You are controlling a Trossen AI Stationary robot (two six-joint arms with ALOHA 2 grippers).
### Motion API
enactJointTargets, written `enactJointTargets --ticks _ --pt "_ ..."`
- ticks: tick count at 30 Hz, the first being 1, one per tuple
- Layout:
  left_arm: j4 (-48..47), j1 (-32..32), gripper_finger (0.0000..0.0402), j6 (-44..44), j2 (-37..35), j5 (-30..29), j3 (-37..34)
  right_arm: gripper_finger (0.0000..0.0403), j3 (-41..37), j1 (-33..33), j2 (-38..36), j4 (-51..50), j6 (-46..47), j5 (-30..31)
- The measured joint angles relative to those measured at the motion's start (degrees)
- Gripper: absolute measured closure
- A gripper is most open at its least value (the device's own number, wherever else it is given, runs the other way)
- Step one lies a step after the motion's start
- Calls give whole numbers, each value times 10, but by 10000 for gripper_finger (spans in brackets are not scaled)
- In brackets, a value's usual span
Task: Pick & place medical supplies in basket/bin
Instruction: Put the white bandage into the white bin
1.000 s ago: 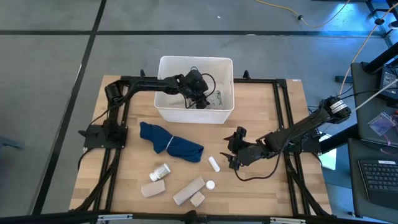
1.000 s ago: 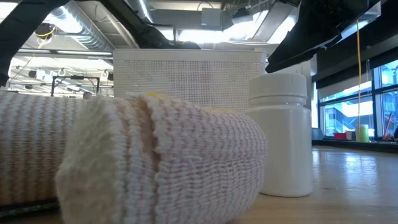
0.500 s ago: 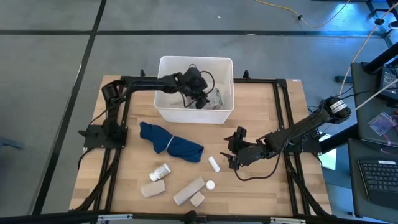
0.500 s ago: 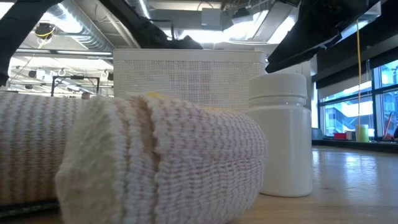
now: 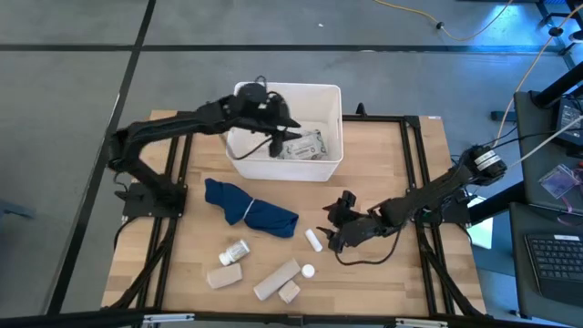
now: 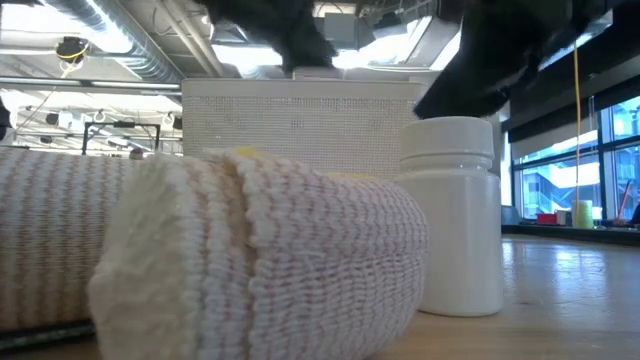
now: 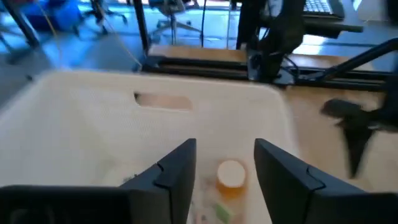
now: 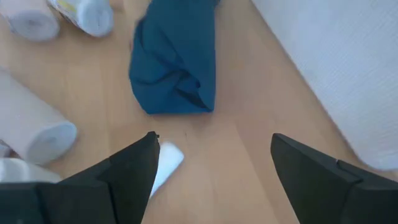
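Note:
The white bin [image 5: 239, 162] stands at the table's far middle, with a flat packet [image 5: 305, 146] and a white-capped orange vial [image 7: 231, 176] lying inside. My left gripper [image 5: 273, 123] hovers open above the bin's inside [image 7: 155, 81], holding nothing. My right gripper [image 5: 332, 232] stands open low over the table, right of a small white vial [image 5: 314, 240] that lies on its side by one finger [image 8: 134, 168]. Near the front edge lie a labelled vial [image 5: 239, 249], beige bandage rolls and blocks [image 5: 276, 278] and a white-capped vial [image 5: 308, 271].
A crumpled dark blue cloth [image 5: 250, 208] lies between the bin and the loose supplies. Black frame rails run along the table's left and right sides. In the low view a bandage roll [image 6: 250, 260] and a white bottle [image 6: 455, 215] fill the foreground.
My left gripper has risen out of the bin, tipping up and drawing a little toward the table's left, with nothing in its fingers. My right gripper has sunk slightly toward the white vial.

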Motion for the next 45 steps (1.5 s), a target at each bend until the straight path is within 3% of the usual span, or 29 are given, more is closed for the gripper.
enactJointTargets --ticks 5,13,18,25,30,37,45 --pt "-73 -49 288 32 -85 -106 0 95 0 0 57 23 28 -19" --pt "-199 -142 393 37 -156 -240 0 95 0 0 132 79 61 -77" --pt "-274 -203 400 -10 -166 -378 0 95 0 0 144 99 76 -94" --pt "-368 -274 400 -99 -171 -499 -15 100 0 0 144 100 108 -120" --pt "-367 -329 399 -171 -222 -583 -103 138 0 -2 165 102 120 -120" --pt "-302 -386 399 -271 -337 -599 -255 210 0 -14 182 101 108 -119" --pt "-175 -451 397 -360 -439 -630 -441 319 27 -29 178 86 36 -120"
